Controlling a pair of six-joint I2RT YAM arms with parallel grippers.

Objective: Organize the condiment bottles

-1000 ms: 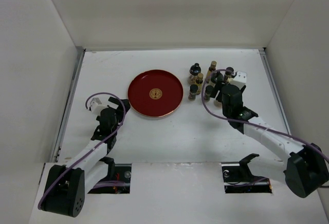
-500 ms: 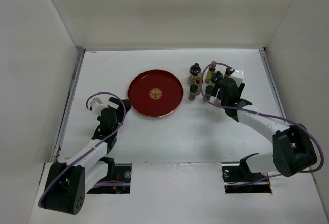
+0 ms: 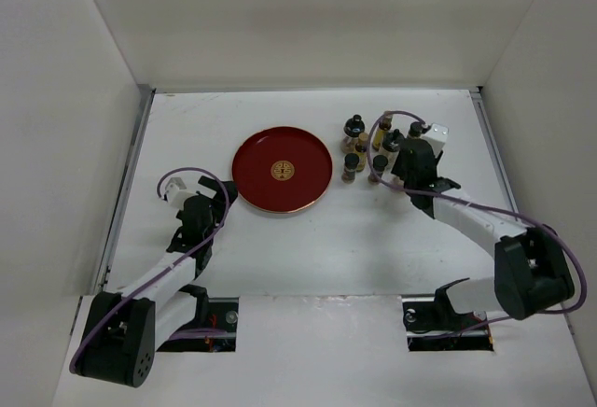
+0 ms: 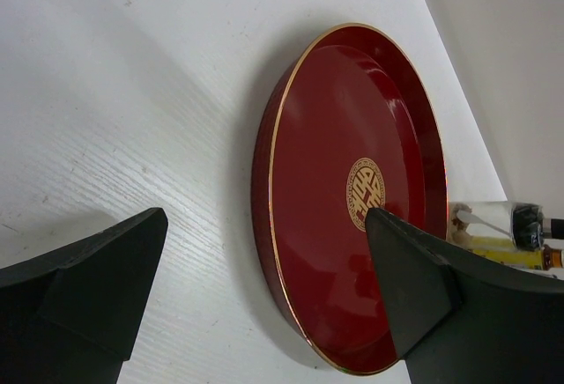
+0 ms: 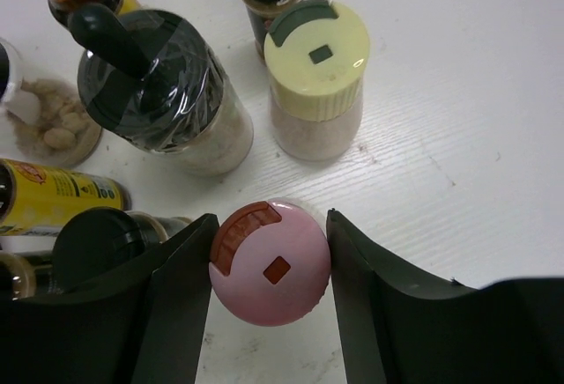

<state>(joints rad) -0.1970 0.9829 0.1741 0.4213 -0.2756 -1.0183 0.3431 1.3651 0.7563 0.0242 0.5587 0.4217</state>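
The condiment bottles (image 3: 353, 129) cluster right of the red tray (image 3: 256, 178), one gripped.
The left gripper (image 4: 264, 221) gapes beside the tray's gold emblem (image 4: 365, 194); one bottle's yellow label (image 5: 53, 195) is too small to read; the right gripper (image 5: 270, 219) clamps the pink-capped bottle (image 5: 270, 265).

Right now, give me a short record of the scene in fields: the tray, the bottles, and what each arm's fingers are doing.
tray: round, red, gold emblem, nothing on it
bottles: clustered on the table to the right of the tray, none on it
left fingers: open, holding nothing, near the tray's left edge
right fingers: closed from above on either side of the pink-capped bottle
nearest neighbour: yellow-capped bottle, just beyond the pink one, not touching it
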